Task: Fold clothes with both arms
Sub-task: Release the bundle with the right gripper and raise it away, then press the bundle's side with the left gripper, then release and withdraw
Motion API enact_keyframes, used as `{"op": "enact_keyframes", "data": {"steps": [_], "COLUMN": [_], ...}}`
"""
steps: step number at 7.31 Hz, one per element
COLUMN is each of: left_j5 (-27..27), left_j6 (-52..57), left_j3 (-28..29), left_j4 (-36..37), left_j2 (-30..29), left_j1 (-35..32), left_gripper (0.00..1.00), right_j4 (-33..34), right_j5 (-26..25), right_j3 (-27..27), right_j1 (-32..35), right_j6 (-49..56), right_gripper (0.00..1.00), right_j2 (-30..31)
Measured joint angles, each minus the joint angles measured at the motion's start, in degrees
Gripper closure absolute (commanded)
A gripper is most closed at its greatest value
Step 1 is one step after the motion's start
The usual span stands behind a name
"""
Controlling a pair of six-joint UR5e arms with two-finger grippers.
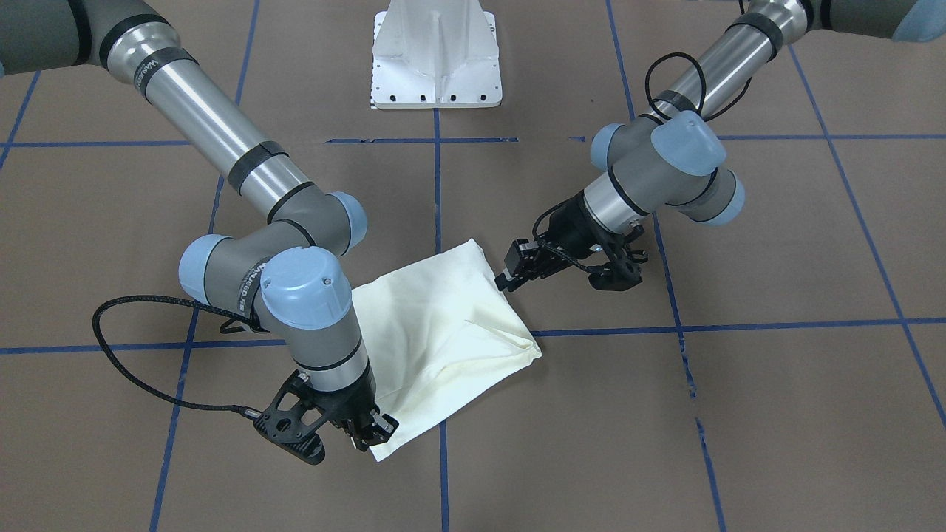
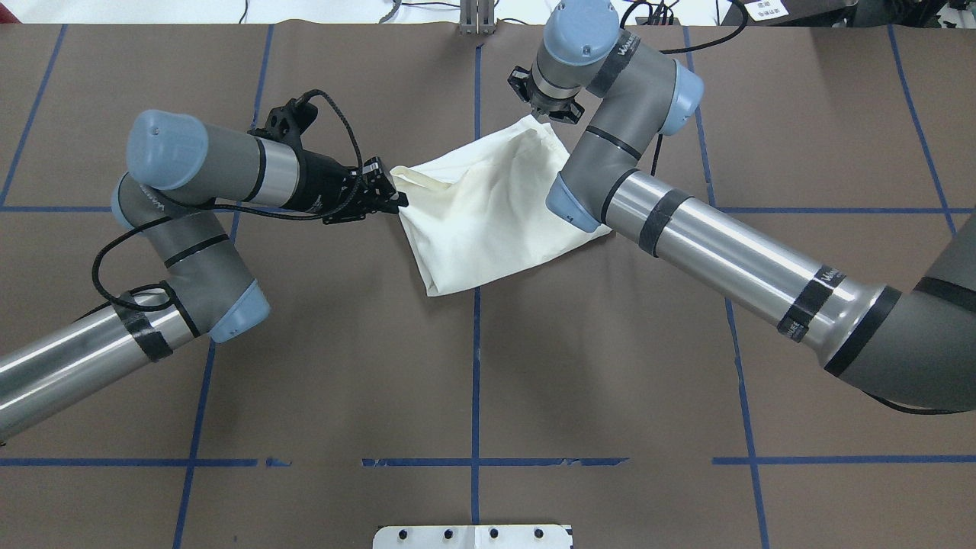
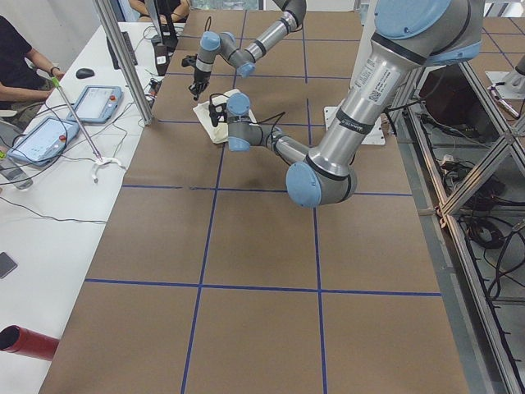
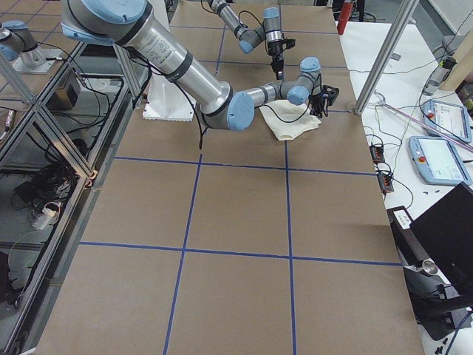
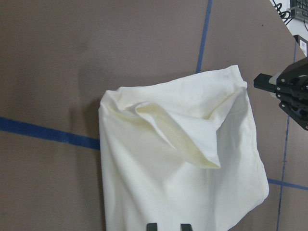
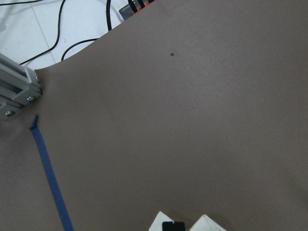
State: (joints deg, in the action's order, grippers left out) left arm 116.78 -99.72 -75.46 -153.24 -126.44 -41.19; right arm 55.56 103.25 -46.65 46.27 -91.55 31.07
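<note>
A cream cloth (image 1: 443, 332) lies folded on the brown table, with a loose flap folded over on top (image 5: 183, 134). It also shows in the overhead view (image 2: 488, 213). My left gripper (image 1: 506, 273) is low at the cloth's edge (image 2: 398, 202). In the left wrist view its fingertips (image 5: 151, 226) stand a narrow gap apart with cloth below them. My right gripper (image 1: 373, 436) is low at the opposite corner (image 2: 545, 113). In the right wrist view it (image 6: 173, 226) is shut, with white cloth on both sides of the tips.
The white pedestal base (image 1: 436, 66) stands at the robot's side of the table. Blue tape lines (image 2: 474, 366) grid the brown surface. An aluminium post (image 6: 17, 91) and cables lie beyond the right gripper. Tablets (image 3: 49, 135) and a seated person (image 3: 16, 57) are at the operators' bench.
</note>
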Motion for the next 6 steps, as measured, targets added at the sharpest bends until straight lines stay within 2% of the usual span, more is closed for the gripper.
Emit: {"op": "enact_keyframes", "data": {"steps": [1, 2, 3, 6], "left_j5": [-2.2, -4.7, -6.1, -7.8], "left_j6": [0.0, 0.5, 1.1, 4.4], "left_j3": [0.5, 1.9, 3.4, 6.0], "left_j4": [1.5, 2.0, 2.2, 2.3], "left_j2": [-1.4, -2.6, -3.6, -3.8], "left_j1": [1.5, 3.5, 5.2, 8.0], "left_gripper": [0.73, 0.9, 1.0, 1.0], "right_j4": [0.0, 0.0, 0.0, 0.1], "right_j5": [1.0, 2.6, 4.1, 7.3], "right_j3": [0.0, -0.1, -0.7, -5.2], "right_j1": [0.9, 1.9, 2.9, 5.2], "right_j6": [0.1, 0.4, 0.7, 2.6], "right_gripper": [1.0, 1.0, 1.0, 1.0], "right_j2": [0.0, 0.1, 0.5, 4.6]}}
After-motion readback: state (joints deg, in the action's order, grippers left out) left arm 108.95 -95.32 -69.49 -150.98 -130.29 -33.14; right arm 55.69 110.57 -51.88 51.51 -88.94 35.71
